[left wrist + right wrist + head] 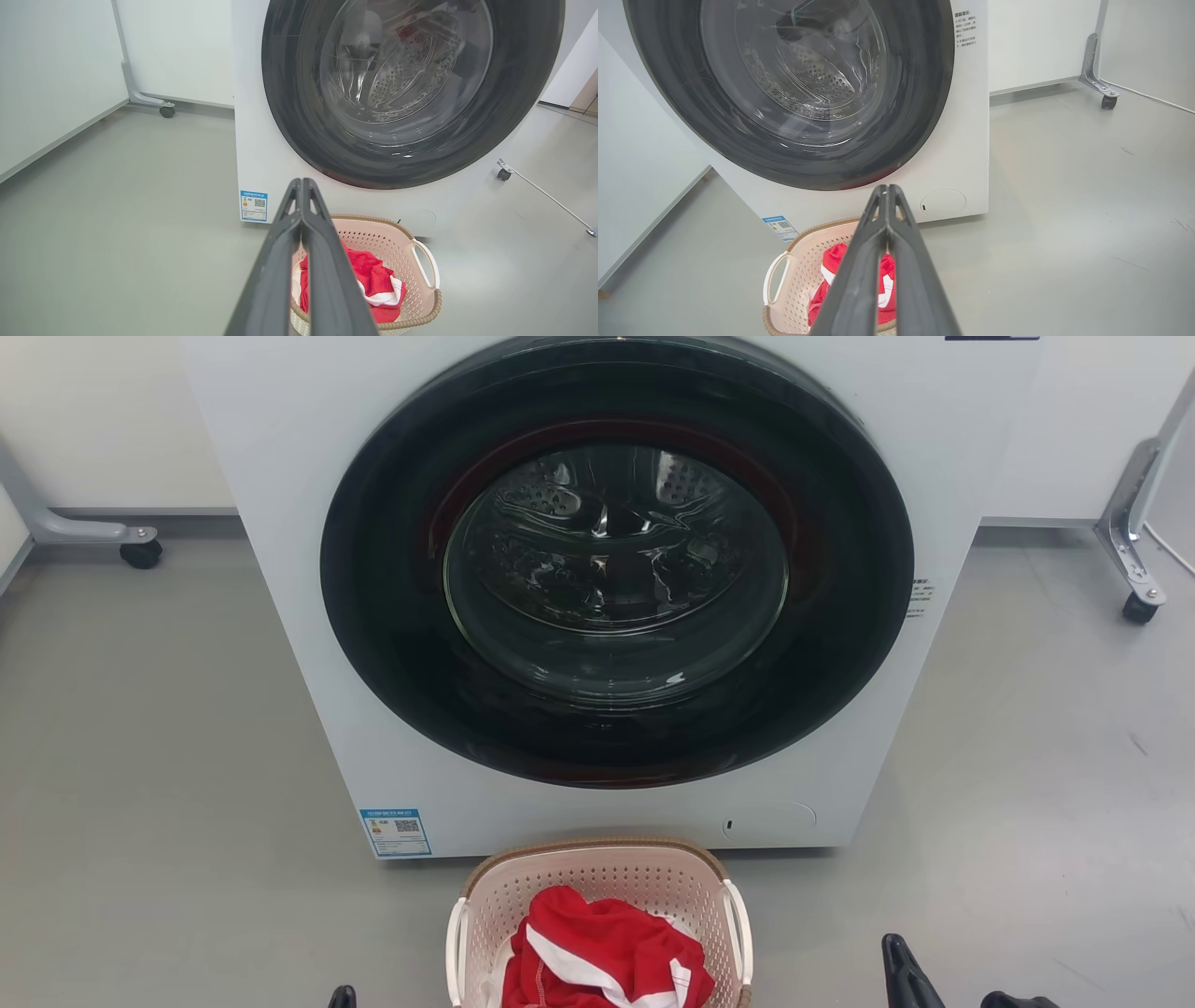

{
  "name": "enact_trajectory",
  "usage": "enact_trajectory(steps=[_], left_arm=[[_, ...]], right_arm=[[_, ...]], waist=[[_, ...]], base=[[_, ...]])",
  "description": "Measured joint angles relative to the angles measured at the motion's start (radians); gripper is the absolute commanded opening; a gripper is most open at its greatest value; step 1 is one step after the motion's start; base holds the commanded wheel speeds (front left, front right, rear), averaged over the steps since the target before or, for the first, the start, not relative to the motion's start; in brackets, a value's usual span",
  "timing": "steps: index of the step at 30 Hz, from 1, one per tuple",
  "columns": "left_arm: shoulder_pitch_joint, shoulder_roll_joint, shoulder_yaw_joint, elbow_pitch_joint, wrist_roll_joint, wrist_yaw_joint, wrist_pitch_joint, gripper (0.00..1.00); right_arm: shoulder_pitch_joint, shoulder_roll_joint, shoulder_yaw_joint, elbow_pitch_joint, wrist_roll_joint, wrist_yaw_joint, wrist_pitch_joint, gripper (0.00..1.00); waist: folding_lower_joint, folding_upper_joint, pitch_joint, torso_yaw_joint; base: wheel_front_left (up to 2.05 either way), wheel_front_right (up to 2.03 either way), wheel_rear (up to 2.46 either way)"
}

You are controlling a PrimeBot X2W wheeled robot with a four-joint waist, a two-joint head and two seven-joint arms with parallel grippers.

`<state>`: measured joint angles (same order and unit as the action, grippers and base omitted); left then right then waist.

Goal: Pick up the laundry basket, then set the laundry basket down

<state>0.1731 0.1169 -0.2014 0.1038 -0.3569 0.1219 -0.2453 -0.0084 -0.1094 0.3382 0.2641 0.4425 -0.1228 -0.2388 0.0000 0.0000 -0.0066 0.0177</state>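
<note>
From the head view, a white front-loading washing machine with a big dark round glass door fills the middle, and its door is shut. Bare grey floor runs wide on both sides of it, out to a metal frame leg on a black castor at the far left and another castor leg at the far right. The laundry basket, small, cream and perforated with a brown woven-look rim and white side handles, stands on the floor just in front of the washer's base, holding a crumpled red-and-white garment. The left gripper peeks up beside the basket's left side. The right gripper stands well off to its right.

In the left wrist view, that arm's two long dark fingers are pressed together with nothing between them. They sit above the basket's near rim, and open floor lies to the left.

In the right wrist view, its fingers likewise meet at the tip, empty, over the basket's edge, with clear floor stretching rightward.
</note>
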Motion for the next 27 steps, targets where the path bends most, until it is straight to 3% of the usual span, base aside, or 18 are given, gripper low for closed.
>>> enact_trajectory(steps=[27], left_arm=[[-0.051, -0.023, 0.082, 0.048, -0.339, -0.065, 0.107, 0.0]], right_arm=[[-0.012, 0.017, -0.134, 0.004, 0.319, 0.064, 0.101, 0.0]], waist=[[0.0, 0.0, 0.003, -0.005]], base=[[0.0, 0.0, 0.0]])
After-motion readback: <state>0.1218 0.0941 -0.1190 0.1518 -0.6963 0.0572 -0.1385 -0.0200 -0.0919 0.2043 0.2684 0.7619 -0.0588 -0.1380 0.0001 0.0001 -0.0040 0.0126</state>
